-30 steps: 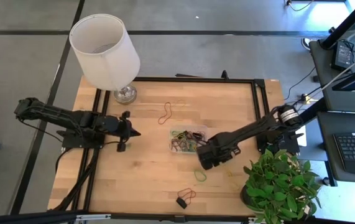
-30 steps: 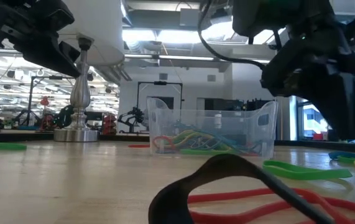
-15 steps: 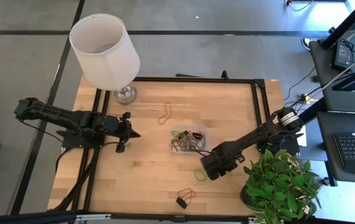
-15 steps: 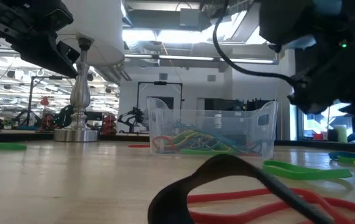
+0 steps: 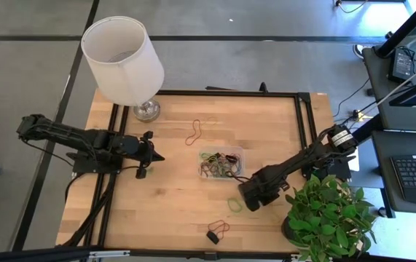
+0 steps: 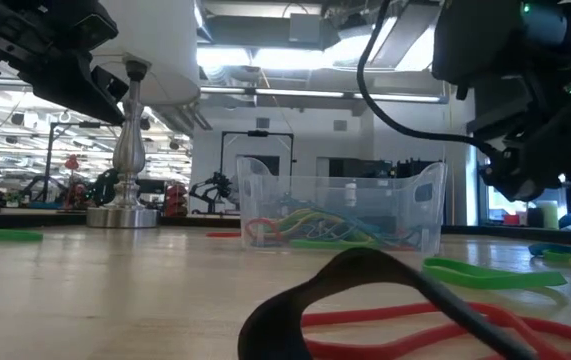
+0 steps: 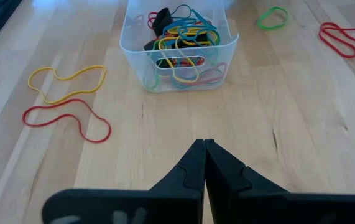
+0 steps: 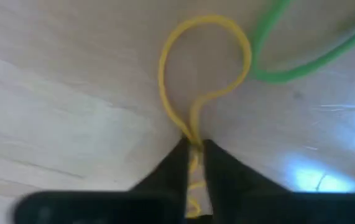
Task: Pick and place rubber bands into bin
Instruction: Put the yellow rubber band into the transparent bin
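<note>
The right gripper (image 8: 193,149) is down at the pale, fine-grained wooden tabletop (image 5: 171,196) near its right edge, jaws pinching a thin yellow rubber band (image 8: 199,74). The band's free end lies in a smooth teardrop loop on the wood, just beside a curved green band (image 8: 301,56); whether the two touch is hard to tell from the wrist view.

The bin (image 5: 220,165), a small clear plastic tub with rounded corners and glossy walls, sits near the middle of the tabletop. It holds a tangle of yellow, blue, red, green and black rubber bands (image 7: 180,37).

Loose bands lie flat on the wood: a twisted red one (image 5: 194,132) toward the far edge, and a red loop beside a black one (image 5: 215,233) near the front edge.

The left gripper (image 7: 203,163) hovers over the left part of the tabletop, dark pointed jaws pressed together, well apart from the bin. A white cylindrical lampshade (image 5: 122,60) on a shiny metal base stands at the far-left corner.
</note>
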You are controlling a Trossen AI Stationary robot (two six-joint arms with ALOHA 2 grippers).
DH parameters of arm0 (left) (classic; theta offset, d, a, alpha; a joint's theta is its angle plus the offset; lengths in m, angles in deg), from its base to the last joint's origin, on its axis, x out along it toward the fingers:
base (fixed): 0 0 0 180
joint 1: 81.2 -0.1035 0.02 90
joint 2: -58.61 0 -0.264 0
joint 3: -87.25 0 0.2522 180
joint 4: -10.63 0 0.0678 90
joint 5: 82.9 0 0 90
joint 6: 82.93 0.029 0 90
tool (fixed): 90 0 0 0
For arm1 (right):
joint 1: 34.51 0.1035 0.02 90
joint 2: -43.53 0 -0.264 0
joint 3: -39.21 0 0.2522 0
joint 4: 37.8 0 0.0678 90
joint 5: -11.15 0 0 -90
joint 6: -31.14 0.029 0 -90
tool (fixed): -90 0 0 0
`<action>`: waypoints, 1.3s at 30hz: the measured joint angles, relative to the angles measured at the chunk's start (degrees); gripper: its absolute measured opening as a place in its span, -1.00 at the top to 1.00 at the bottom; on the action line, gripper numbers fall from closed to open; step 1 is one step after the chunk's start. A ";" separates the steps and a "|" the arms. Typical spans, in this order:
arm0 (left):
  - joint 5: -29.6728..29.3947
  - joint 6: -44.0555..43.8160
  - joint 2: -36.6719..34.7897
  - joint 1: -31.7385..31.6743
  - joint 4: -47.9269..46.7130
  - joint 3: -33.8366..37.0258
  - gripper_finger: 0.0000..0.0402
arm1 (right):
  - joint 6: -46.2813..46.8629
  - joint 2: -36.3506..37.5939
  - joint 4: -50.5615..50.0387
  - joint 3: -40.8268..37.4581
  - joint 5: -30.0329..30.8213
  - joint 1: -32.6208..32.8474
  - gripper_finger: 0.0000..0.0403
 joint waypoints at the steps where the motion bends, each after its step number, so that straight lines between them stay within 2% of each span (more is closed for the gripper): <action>1: 0.00 0.00 0.00 0.00 0.00 0.00 0.99 | 0.09 -0.05 0.25 0.07 -0.19 0.03 0.90; 5: 0.00 0.00 0.00 0.00 -0.02 0.00 0.99 | -0.06 -0.53 -2.18 2.82 0.67 0.16 0.95; 15: 0.00 0.03 0.00 0.00 0.00 0.00 0.99 | -2.15 0.10 -18.47 19.46 13.95 -0.02 0.99; 22: -0.06 0.04 0.02 0.00 0.02 0.00 1.00 | -6.16 0.09 -28.17 32.76 27.22 -0.36 0.99; 26: -0.39 0.09 0.01 0.00 0.05 0.00 0.99 | -11.45 0.09 -29.72 39.80 37.95 -1.88 0.99; 28: -0.44 1.15 0.01 0.00 0.05 0.00 0.99 | -14.83 0.11 -29.08 42.26 41.09 -3.58 0.99; 35: -0.48 2.57 0.02 0.00 0.97 0.00 0.99 | -26.99 -0.86 -23.04 43.62 42.09 -11.17 1.00; 39: -0.48 2.54 0.00 0.00 0.97 0.00 1.00 | -31.59 -4.07 -22.62 43.60 38.96 -14.12 1.00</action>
